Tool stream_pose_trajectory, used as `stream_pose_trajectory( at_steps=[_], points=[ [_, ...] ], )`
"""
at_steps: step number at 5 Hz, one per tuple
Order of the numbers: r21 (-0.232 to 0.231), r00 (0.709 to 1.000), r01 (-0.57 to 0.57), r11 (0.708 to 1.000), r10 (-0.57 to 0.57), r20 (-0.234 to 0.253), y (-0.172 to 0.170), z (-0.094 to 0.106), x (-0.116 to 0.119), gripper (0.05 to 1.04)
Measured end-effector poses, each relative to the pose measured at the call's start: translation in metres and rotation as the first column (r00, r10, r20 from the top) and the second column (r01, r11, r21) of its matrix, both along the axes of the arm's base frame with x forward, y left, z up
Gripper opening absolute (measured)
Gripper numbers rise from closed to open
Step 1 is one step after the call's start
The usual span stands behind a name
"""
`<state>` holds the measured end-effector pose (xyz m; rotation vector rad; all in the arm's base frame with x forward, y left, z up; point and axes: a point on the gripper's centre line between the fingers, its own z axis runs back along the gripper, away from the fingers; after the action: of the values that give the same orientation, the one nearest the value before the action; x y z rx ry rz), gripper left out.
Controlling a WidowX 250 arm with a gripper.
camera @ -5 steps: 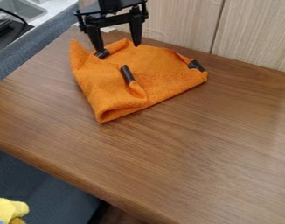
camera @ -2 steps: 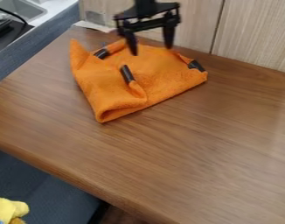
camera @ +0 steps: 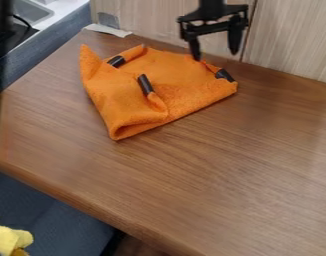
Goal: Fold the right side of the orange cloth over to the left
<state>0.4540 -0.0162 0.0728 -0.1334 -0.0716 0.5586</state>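
The black gripper (camera: 216, 56) hangs at the upper right of centre, in front of the wood-panel wall. It is open, with its two fingers apart and nothing between them. Just below and to its left, an orange cloth (camera: 186, 89) lies partly folded on the brown wooden table (camera: 212, 185). The cloth has a raised corner at its left and black patches on its edges, one of them close below the gripper. Whether the left fingertip touches the cloth's back edge I cannot tell.
A pale wall (camera: 292, 40) runs along the table's back edge. A white strip (camera: 108, 30) lies at the back left corner. A sink (camera: 33, 11) stands beyond at upper left. Something yellow (camera: 8, 239) is below the front edge. A dark shape crosses the left border.
The open gripper has moved to the right along the cloth's back side. A dark shape has come in at the left border. The cloth lies as before.
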Motion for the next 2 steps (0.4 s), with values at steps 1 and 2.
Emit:
stream_pose_trajectory(
  at_steps=[1, 2],
  points=[
    [0.051, 0.999, 0.044, 0.998, -0.044, 0.01, -0.01, -0.0081, 0.0113, 1.001],
    [0.09, 0.997, 0.074, 0.993, -0.072, -0.02, -0.0179, -0.0167, 0.0099, 1.001]
  ],
)
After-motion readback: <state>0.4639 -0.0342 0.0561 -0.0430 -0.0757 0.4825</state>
